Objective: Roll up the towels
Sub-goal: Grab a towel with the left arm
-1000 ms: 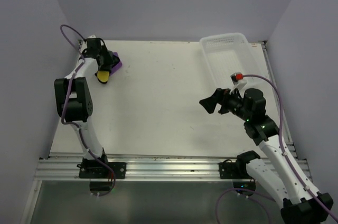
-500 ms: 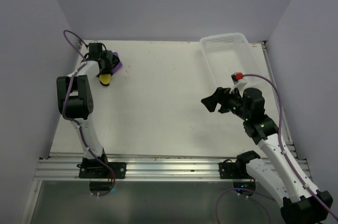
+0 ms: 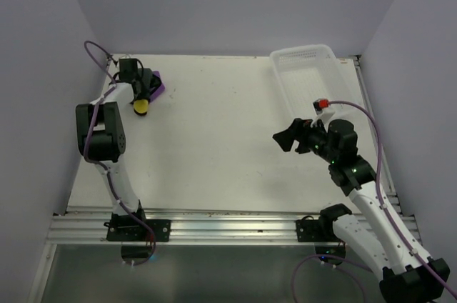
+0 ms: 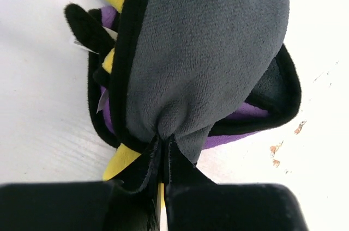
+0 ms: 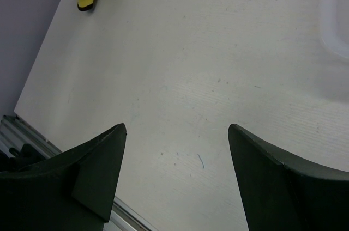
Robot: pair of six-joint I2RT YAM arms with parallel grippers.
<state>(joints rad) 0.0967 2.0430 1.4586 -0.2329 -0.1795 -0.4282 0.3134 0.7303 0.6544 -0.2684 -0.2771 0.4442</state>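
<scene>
Seen from above, a white table (image 3: pixel 214 146) is filling the space between pale walls, with two robot arms mounted at its near edge. The left arm is reaching to the far left corner of the table, where the towels (image 4: pixel 207 62) are lying together in one bunched heap on the surface. The left gripper (image 4: pixel 162 184) is pinching a fold of that heap, its jaws pressed together with only cloth between them. In the left wrist view, the fabric fanning out from the pinch is showing a grey plush face bordered with black edging, and it is not possible to tell which towel that grey face belongs to. The yellow towel (image 3: pixel 141 106) is poking out on the near side of the heap, while the purple towel (image 3: pixel 158 89) is showing at its right edge. A black loop (image 4: pixel 82 24) is sticking out of the heap beside the yellow cloth. The right gripper (image 3: pixel 288 137) is hovering above the table, right of centre and well apart from the towels, its jaws spread wide and holding nothing, with bare tabletop showing between them. A white perforated basket (image 3: pixel 303 51) is sitting in the far right corner of the table, beyond the right gripper.
</scene>
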